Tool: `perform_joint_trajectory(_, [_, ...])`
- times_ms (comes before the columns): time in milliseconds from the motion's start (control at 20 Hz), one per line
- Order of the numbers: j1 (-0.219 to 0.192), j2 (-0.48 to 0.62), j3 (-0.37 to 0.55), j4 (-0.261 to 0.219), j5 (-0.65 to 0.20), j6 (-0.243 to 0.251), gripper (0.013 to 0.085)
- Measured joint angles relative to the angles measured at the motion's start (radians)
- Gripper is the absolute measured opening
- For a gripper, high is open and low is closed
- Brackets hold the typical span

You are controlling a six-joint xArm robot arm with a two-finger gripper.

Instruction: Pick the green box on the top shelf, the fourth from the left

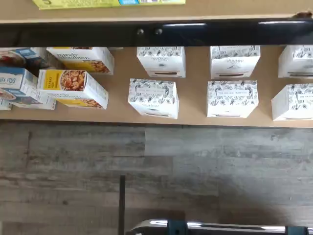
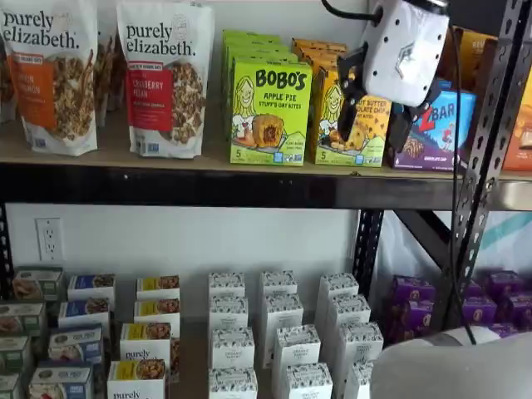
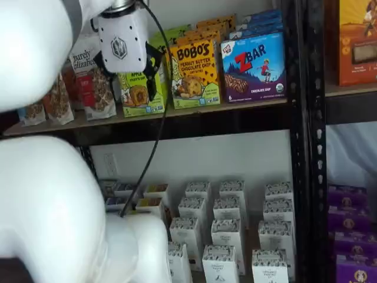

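**A:** Nearest us, the big white arm fills the foreground, its black cable trailing up to the gripper.

**B:** How do the jaws stand?

**A:** Spread wide, nothing between them. In both shelf views one black finger hangs on each side of the white body, with clear space between, in front of the top shelf.

**B:** And the green box?

**A:** Upright at the front edge of the top shelf, head of a row of the same green cartons. The gripper hangs in front of it, not touching it as far as I can see. In a shelf view the white body covers the upper part of the carton.

**B:** Its neighbours?

**A:** Just beside the green box, a yellow-orange Bobo's box; beyond that, the blue ZBar box. On the green box's other side, a Purely Elizabeth granola bag.

**B:** Lower down?

**A:** Under the top shelf's black beam, the lower shelf carries rows of small white cartons.
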Motion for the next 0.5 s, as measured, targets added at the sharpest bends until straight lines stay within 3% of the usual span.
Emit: perform_joint_trajectory(500, [0.093,0.073,-0.008,-0.057,-0.055,0.08,0.085])
